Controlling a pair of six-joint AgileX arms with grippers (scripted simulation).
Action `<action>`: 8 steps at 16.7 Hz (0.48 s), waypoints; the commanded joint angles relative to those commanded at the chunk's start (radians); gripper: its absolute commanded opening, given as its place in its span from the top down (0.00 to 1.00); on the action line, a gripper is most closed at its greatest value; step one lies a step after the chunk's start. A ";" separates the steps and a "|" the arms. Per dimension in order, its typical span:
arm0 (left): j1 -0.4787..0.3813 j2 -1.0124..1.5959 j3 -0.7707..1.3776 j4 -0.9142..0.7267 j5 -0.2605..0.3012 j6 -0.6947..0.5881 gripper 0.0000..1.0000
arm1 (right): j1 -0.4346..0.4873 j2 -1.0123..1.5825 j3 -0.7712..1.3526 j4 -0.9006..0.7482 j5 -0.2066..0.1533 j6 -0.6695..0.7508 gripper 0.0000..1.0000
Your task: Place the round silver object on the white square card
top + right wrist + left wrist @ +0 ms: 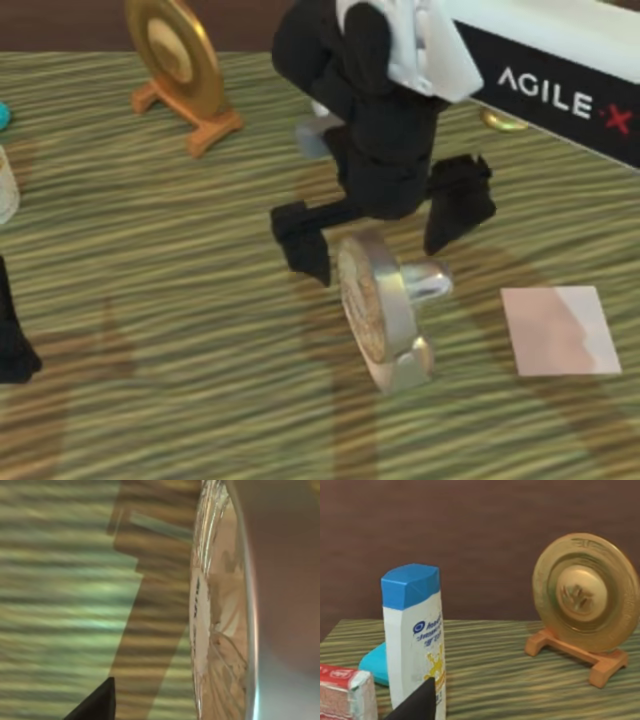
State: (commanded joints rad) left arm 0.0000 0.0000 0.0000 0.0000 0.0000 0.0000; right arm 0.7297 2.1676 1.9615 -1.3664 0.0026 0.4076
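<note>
My right gripper hangs just above the thick shiny silver disc, jaws spread wide and holding nothing. The disc stands on edge on the striped green table, left of the pinkish-white square card, not touching it. My left gripper's jaws: cannot tell.

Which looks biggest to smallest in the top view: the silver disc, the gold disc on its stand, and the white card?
1. Gold disc on its wooden stand, though cut off by the frame's top edge.
2. Round silver object, close behind, so these two are unsure.
3. White square card, smallest.
</note>
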 joint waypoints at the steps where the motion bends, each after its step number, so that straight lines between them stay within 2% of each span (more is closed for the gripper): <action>1: 0.000 0.000 0.000 0.000 0.000 0.000 0.00 | 0.001 -0.002 -0.032 0.030 0.000 0.001 0.00; 7: 0.000 0.000 0.000 0.000 0.000 0.000 0.00 | 0.003 -0.003 -0.081 0.078 0.000 0.002 0.00; 8: 0.000 0.000 0.000 0.000 0.000 0.000 0.00 | 0.003 -0.003 -0.081 0.078 0.000 0.002 0.08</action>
State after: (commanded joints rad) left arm 0.0000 0.0000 0.0000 0.0000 0.0000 0.0000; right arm 0.7322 2.1646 1.8809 -1.2881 0.0026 0.4100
